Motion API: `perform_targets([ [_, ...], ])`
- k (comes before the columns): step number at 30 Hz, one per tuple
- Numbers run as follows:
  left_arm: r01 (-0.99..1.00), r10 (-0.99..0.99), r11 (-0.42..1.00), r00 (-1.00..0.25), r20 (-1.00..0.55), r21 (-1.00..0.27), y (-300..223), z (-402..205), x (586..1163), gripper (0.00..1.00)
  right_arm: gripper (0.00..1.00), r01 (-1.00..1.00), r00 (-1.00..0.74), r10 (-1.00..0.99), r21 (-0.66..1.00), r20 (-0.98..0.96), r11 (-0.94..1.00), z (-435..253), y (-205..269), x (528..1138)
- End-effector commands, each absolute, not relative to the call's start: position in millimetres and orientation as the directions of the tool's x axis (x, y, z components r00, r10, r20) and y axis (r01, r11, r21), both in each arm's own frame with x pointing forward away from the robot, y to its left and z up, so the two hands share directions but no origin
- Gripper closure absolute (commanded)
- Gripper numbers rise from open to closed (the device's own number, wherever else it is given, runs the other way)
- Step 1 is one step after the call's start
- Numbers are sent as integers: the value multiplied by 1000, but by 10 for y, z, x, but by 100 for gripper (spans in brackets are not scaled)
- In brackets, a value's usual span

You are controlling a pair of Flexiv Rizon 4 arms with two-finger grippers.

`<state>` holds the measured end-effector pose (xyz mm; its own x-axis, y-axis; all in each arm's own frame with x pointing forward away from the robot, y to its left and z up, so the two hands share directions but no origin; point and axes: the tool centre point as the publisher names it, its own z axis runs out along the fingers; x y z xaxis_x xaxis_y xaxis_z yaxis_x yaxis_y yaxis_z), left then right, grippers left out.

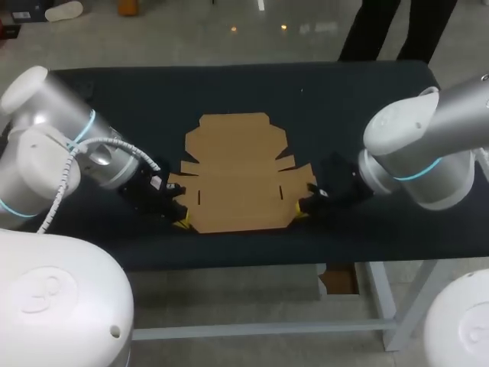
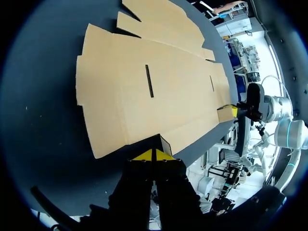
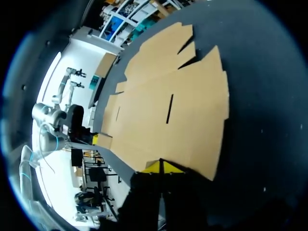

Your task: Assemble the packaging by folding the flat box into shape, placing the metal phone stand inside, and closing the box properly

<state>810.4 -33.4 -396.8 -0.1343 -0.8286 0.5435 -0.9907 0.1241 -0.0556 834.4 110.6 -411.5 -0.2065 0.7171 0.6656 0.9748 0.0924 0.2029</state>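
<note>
The flat brown cardboard box (image 1: 237, 180) lies unfolded on the dark table (image 1: 344, 99). My left gripper (image 1: 182, 222) is shut, its yellow tips pressed together at the box's near left corner (image 2: 144, 139). My right gripper (image 1: 301, 206) is also shut and sits at the near right corner (image 3: 187, 163), where a small corner tab (image 2: 224, 113) looks slightly raised against its tip. In each wrist view the closed tips (image 2: 153, 155) (image 3: 161, 166) meet the cardboard's near edge, and I cannot see any cardboard between them. No metal phone stand shows in any view.
Bare dark table surface surrounds the cardboard on all sides, with the front edge (image 1: 252, 256) close behind both grippers. A person stands beyond the far edge and is not touching the table.
</note>
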Motion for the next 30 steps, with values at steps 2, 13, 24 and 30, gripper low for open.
perform_targets([
  [2, -991, -847, 127, -133, 515, -48, -390, -3942, 8119, 100, 100, 976, -204, 742, 196, 639, 100, -4070, 1153, 8358],
  [13, -988, -861, 144, -148, 487, -45, -474, -3952, 8106, 100, 100, 975, -211, 772, 189, 600, 119, -4054, 1212, 8369],
  [24, -986, -867, 161, -165, 470, -48, -544, -3953, 8114, 100, 100, 976, -207, 801, 178, 562, 127, -4073, 1276, 8353],
  [30, -984, -868, 170, -172, 465, -48, -582, -3954, 8116, 100, 100, 975, -209, 810, 178, 548, 132, -4068, 1300, 8353],
])
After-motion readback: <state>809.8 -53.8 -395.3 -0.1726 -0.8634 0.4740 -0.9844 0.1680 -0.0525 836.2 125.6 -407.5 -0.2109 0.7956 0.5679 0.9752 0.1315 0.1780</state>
